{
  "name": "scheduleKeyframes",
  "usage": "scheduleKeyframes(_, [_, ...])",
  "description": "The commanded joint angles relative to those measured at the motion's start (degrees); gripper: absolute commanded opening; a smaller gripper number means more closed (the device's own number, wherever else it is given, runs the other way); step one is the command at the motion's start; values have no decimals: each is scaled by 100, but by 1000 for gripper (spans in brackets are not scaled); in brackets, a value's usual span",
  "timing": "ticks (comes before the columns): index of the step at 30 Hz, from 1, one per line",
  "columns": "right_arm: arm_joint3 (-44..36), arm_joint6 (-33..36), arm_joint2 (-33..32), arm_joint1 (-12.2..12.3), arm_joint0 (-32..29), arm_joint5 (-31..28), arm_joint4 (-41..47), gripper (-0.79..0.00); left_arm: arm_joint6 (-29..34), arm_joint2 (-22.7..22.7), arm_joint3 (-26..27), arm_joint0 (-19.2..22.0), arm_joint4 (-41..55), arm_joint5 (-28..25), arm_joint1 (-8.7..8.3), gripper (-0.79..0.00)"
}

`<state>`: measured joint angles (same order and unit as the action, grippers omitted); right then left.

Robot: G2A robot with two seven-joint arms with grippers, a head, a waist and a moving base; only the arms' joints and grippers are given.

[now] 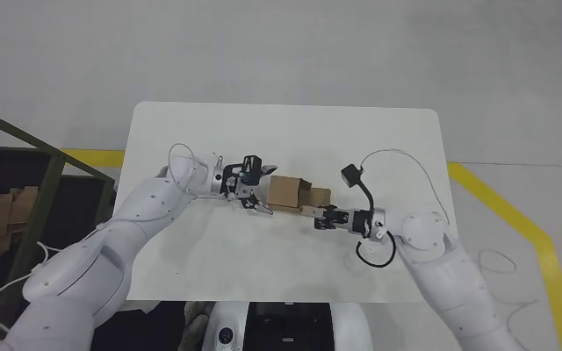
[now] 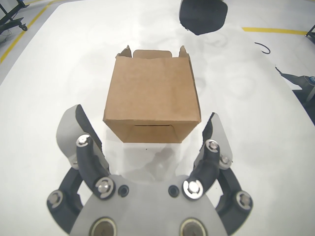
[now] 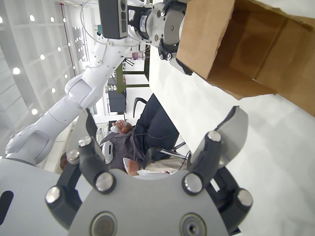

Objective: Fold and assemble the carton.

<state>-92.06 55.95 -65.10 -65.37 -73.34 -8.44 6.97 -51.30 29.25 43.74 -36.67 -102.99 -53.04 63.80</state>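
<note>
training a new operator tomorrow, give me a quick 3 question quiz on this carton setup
1. True or false: the left jaws are shut on the carton.
2. Which end of the carton faces the right jaws? A the open end, B the closed end, C a side wall.
3. Fill in: the carton lies on a white ____.
Key: 1 false, they stand open. 2 A. 3 table.
</note>
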Motion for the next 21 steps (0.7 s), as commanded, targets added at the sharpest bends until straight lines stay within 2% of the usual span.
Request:
scheduleKeyframes(1, [-37, -39, 12, 9, -7, 49, -113, -785, -26, -46, -74, 32, 22, 32, 36, 0])
scheduleKeyframes(4, [-114, -372, -45, 19, -54, 145, -303, -785, -55, -111, -164, 78, 64, 61, 76, 0])
scheduleKeyframes(14, [-117, -387, -37, 19, -64, 151, -307, -785, -150, -291, -342, 189, 178, 156, 127, 0])
scheduleKeyframes(21, [-80, -152, 428, -14, 72, 609, -676, -785, -107, -422, -437, 201, 373, 113, 142, 0])
